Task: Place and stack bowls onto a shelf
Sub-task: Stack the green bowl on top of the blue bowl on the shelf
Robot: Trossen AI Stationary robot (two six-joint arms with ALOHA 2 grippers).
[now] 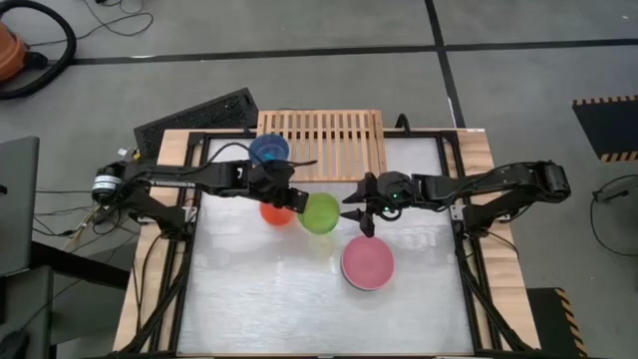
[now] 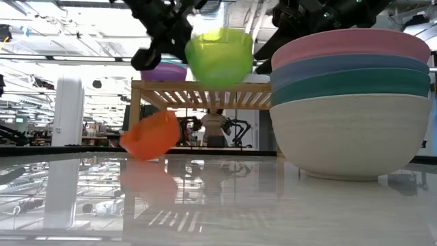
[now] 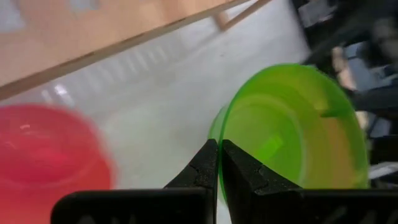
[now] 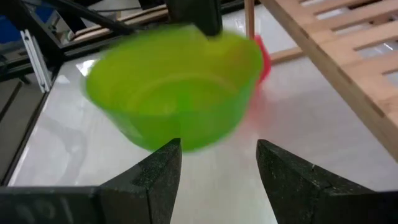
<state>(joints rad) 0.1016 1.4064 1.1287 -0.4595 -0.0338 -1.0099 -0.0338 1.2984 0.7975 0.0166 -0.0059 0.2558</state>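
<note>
The left hand (image 3: 219,163) is pinched tight on the rim of the green bowl (image 1: 321,212), which hangs clear of the bench (image 1: 259,299), tilted, with its open side facing up. Just right of it waits the right hand (image 4: 217,163), fingers half open and holding nothing, pointed straight at the bowl.

Under the left arm an orange-red bowl (image 2: 151,134) lies tipped on its side on the bench. Farther back stands the shelf (image 1: 321,143), with a blue bowl (image 1: 268,150) at its left end. Nearer and to the right sits a stack of larger bowls (image 2: 353,102), pink on top.

By the look of it, the green bowl is mid-carry. The next move calls for lifting it over the shelf edge, levelling it, and setting it on the slats or into the blue one, unless the right hand takes it first.
</note>
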